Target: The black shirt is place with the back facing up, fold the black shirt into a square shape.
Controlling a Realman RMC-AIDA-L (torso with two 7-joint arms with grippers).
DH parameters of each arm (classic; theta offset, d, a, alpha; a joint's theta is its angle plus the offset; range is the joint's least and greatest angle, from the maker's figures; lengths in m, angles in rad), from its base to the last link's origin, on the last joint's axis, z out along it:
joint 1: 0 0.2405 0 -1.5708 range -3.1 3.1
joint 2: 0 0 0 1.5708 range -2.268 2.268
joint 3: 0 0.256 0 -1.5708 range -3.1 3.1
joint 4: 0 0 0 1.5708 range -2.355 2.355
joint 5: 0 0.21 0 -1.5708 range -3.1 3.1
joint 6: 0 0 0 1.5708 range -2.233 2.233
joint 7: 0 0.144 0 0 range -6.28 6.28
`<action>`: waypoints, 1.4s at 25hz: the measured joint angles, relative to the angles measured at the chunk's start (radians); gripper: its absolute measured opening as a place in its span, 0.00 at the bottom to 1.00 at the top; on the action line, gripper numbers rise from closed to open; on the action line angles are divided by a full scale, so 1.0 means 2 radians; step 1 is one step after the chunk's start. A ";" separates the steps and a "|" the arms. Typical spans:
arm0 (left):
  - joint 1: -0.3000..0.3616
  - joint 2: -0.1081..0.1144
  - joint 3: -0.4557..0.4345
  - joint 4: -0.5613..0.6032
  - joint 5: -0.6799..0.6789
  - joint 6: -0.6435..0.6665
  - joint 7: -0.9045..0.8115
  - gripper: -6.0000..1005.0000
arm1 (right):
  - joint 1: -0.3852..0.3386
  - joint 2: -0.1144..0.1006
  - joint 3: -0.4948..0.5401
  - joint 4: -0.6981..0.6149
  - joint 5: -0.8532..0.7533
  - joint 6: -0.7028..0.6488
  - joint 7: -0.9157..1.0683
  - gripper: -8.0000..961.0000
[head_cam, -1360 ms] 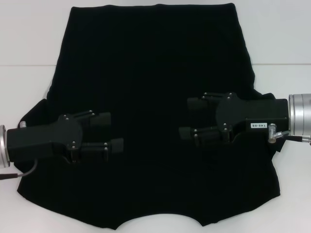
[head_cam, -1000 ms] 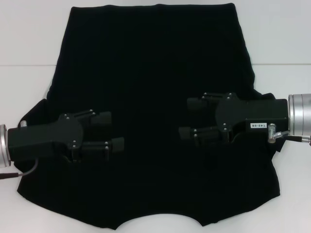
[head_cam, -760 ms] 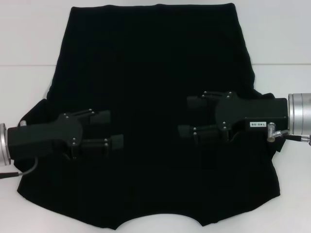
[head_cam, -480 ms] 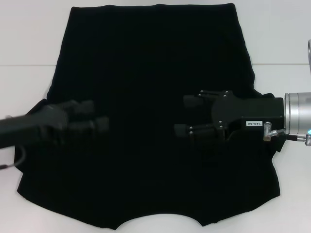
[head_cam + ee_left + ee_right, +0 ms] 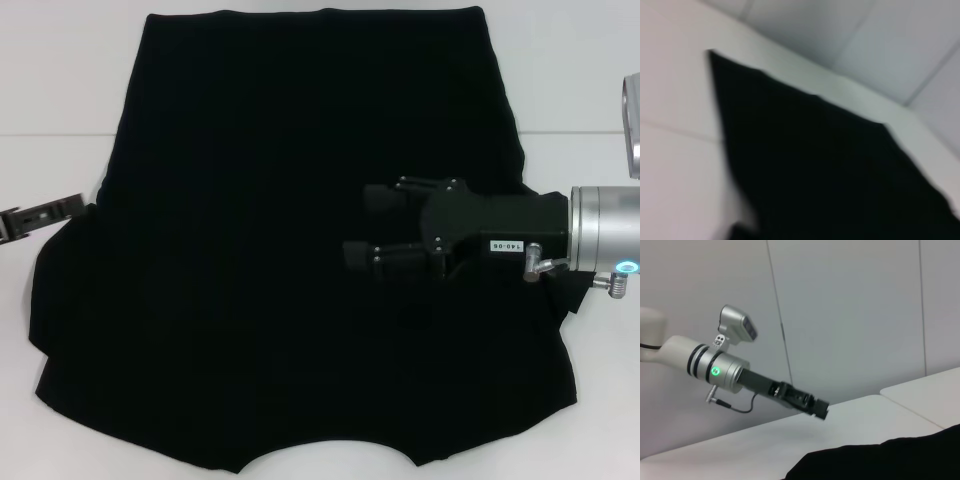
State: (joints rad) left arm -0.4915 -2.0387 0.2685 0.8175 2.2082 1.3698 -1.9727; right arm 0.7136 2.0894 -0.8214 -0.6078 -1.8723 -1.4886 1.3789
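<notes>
I see the black shirt (image 5: 300, 200) lying flat and spread wide, neck toward me. My right gripper (image 5: 370, 225) hovers above it, fingers apart.

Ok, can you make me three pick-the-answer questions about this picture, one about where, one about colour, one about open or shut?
1. Where is the right hand?
A. over the shirt
B. off the table
C. under the shirt

2. What colour is the shirt?
A. red
B. black
C. white

3. How are the right hand's fingers?
A. open
B. shut on the shirt
C. hidden

Answers:
1 A, the right hand sits over the black shirt.
2 B, it is plain black on the white table.
3 A, a gap shows between its fingers.
</notes>
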 joint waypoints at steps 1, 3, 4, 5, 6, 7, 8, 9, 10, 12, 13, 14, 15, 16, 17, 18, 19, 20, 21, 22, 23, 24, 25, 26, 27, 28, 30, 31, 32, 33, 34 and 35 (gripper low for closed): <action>0.001 0.000 0.000 0.004 0.009 -0.004 -0.008 0.90 | 0.000 0.000 0.000 0.000 0.001 0.001 0.000 0.95; 0.001 0.001 0.000 0.015 0.036 -0.012 -0.029 0.90 | 0.002 0.001 0.002 0.004 0.001 0.002 0.000 0.95; 0.001 0.001 0.000 0.020 0.049 -0.014 -0.039 0.90 | 0.003 0.001 0.003 0.007 0.001 0.003 0.000 0.95; 0.000 0.002 0.001 0.026 0.064 -0.015 -0.050 0.89 | 0.005 0.001 0.003 0.010 0.002 0.005 0.000 0.95; -0.001 0.002 0.002 0.031 0.078 -0.015 -0.062 0.89 | 0.005 0.001 0.002 0.013 0.003 0.008 0.000 0.95; -0.003 0.002 0.003 0.037 0.096 -0.015 -0.076 0.89 | 0.006 0.001 0.001 0.015 0.005 0.010 0.000 0.95; -0.005 0.003 0.005 0.042 0.111 -0.014 -0.087 0.89 | 0.007 0.001 0.000 0.017 0.006 0.012 0.000 0.95; -0.007 0.003 0.005 0.044 0.120 -0.014 -0.091 0.89 | 0.008 0.001 0.000 0.018 0.007 0.013 0.000 0.95; -0.009 0.003 0.006 0.046 0.129 -0.013 -0.096 0.89 | 0.008 0.001 -0.001 0.021 0.007 0.013 0.000 0.95; -0.013 0.004 0.009 0.046 0.142 -0.015 -0.097 0.89 | 0.009 0.001 0.001 0.024 0.007 0.014 -0.001 0.95; -0.014 0.004 0.010 0.045 0.146 -0.017 -0.097 0.89 | 0.010 0.002 0.001 0.025 0.007 0.014 -0.001 0.95; -0.015 0.003 0.012 0.043 0.152 -0.021 -0.098 0.89 | 0.010 0.002 0.002 0.025 0.007 0.014 -0.001 0.95; -0.017 0.002 0.013 0.043 0.157 -0.025 -0.098 0.89 | 0.010 0.002 0.002 0.026 0.007 0.014 -0.001 0.95; -0.018 0.001 0.017 0.042 0.162 -0.032 -0.098 0.89 | 0.010 0.002 0.003 0.026 0.007 0.014 -0.001 0.95; -0.018 -0.001 0.027 0.040 0.165 -0.042 -0.098 0.89 | 0.010 0.002 0.003 0.026 0.007 0.014 -0.001 0.95; -0.018 -0.001 0.030 0.039 0.165 -0.044 -0.098 0.89 | 0.010 0.002 0.003 0.026 0.008 0.015 -0.001 0.95; -0.018 -0.002 0.038 0.036 0.165 -0.050 -0.098 0.89 | 0.010 0.002 0.002 0.026 0.009 0.015 -0.001 0.95; -0.018 -0.002 0.044 0.033 0.165 -0.053 -0.098 0.89 | 0.010 0.002 0.002 0.026 0.011 0.015 -0.001 0.95; -0.018 -0.002 0.049 0.029 0.166 -0.056 -0.098 0.89 | 0.010 0.002 0.001 0.026 0.013 0.015 -0.001 0.95; -0.018 -0.002 0.051 0.027 0.166 -0.058 -0.098 0.89 | 0.010 0.002 0.000 0.026 0.014 0.015 -0.001 0.95; -0.019 -0.002 0.053 0.026 0.166 -0.060 -0.098 0.89 | 0.010 0.002 -0.001 0.026 0.015 0.015 -0.001 0.95; -0.019 -0.003 0.055 0.024 0.166 -0.062 -0.098 0.89 | 0.010 0.002 -0.001 0.026 0.016 0.015 -0.001 0.95; -0.019 -0.003 0.057 0.023 0.166 -0.063 -0.098 0.89 | 0.010 0.002 -0.001 0.026 0.017 0.015 -0.001 0.95; -0.019 -0.003 0.060 0.023 0.166 -0.063 -0.098 0.89 | 0.009 0.002 -0.001 0.026 0.017 0.015 -0.001 0.95; -0.018 -0.003 0.061 0.023 0.166 -0.063 -0.098 0.88 | 0.009 0.002 -0.001 0.026 0.018 0.015 -0.001 0.95; -0.018 -0.003 0.062 0.023 0.166 -0.063 -0.098 0.88 | 0.009 0.002 -0.001 0.026 0.018 0.015 -0.002 0.95; -0.017 -0.003 0.062 0.023 0.167 -0.061 -0.097 0.88 | 0.008 0.002 0.000 0.026 0.018 0.015 -0.001 0.95; -0.017 -0.003 0.062 0.023 0.167 -0.061 -0.097 0.88 | 0.008 0.002 0.000 0.026 0.018 0.015 -0.002 0.95; -0.017 -0.004 0.063 0.023 0.167 -0.060 -0.097 0.88 | 0.008 0.002 0.000 0.026 0.018 0.015 -0.002 0.95; -0.017 -0.004 0.063 0.023 0.167 -0.059 -0.097 0.88 | 0.008 0.002 0.001 0.026 0.018 0.016 -0.002 0.95; -0.017 -0.004 0.063 0.023 0.167 -0.058 -0.096 0.88 | 0.008 0.002 0.001 0.026 0.018 0.016 -0.002 0.95; -0.017 -0.004 0.063 0.023 0.167 -0.058 -0.096 0.88 | 0.007 0.002 0.002 0.026 0.018 0.017 -0.002 0.95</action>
State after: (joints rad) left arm -0.5260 -2.0463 0.3944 0.8629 2.5425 1.2545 -2.1652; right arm 0.7286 2.0924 -0.8181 -0.5553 -1.8361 -1.4556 1.3759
